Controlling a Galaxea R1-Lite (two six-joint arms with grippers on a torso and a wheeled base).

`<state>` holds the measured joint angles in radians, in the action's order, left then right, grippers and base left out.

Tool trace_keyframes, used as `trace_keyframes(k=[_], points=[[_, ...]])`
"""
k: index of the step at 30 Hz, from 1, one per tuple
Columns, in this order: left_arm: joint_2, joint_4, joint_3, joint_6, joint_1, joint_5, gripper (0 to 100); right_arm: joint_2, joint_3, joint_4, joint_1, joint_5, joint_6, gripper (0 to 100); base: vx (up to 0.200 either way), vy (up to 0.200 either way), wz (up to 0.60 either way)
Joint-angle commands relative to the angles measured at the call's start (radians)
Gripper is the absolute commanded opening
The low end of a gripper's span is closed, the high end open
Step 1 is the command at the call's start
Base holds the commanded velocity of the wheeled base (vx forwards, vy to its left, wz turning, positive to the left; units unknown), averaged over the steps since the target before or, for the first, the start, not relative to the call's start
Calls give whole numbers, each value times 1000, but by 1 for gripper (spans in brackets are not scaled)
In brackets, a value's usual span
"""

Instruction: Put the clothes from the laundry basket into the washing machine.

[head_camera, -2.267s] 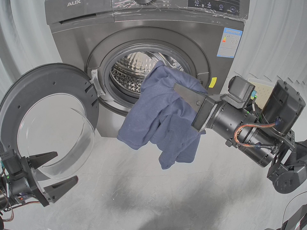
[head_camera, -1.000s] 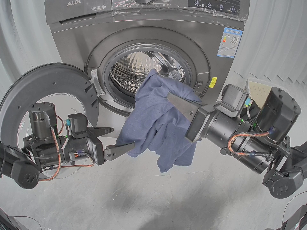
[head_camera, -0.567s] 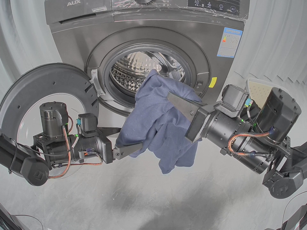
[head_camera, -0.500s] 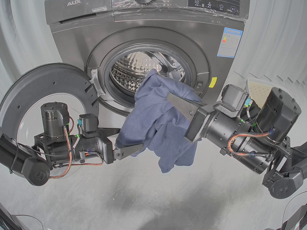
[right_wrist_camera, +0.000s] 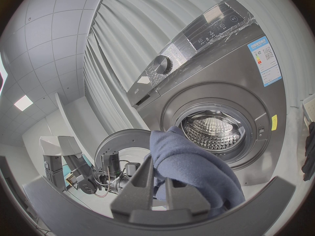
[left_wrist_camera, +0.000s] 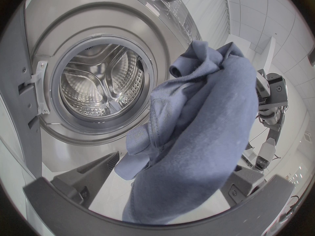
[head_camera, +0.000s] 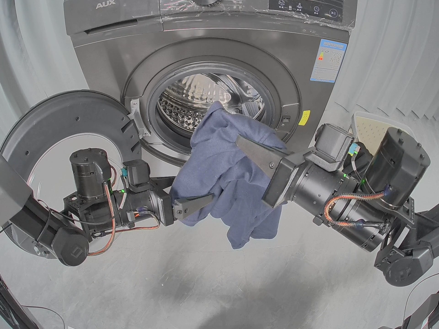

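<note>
Mid-frame before the washing machine (head_camera: 114, 55), the right hand (head_camera: 247, 148) is clamped on a blue garment (head_camera: 219, 161), the left hand (head_camera: 194, 189) spread apart around its lower-left edge.

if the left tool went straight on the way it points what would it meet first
The blue garment hanging from the right tool: the left tool points into its lower folds, which lie between its open fingers.

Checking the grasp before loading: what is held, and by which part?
The right hand is shut on the blue garment at its bunched upper fold; the left hand is open around its lower hanging edge, not gripping.
</note>
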<state>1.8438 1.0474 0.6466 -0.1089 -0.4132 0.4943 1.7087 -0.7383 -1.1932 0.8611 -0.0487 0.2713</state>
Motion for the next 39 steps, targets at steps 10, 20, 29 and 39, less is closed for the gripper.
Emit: trace_keyframes(k=[10,20,29,39], points=[[-8,112,-62,-5,-18,-3,0,14,16,0,-1,1,0,0,0,0,0],[-126,322,-274,-9,-90,-3,0,51,17,0,-5,1,0,0,0,0,0],[-196,381,-235,-97,-98,0,0,100,23,-5,-19,3,0,100,0,0,0],[-216,381,-140,-166,-99,-49,0,157,149,-5,-66,12,-81,100,0,0,0]])
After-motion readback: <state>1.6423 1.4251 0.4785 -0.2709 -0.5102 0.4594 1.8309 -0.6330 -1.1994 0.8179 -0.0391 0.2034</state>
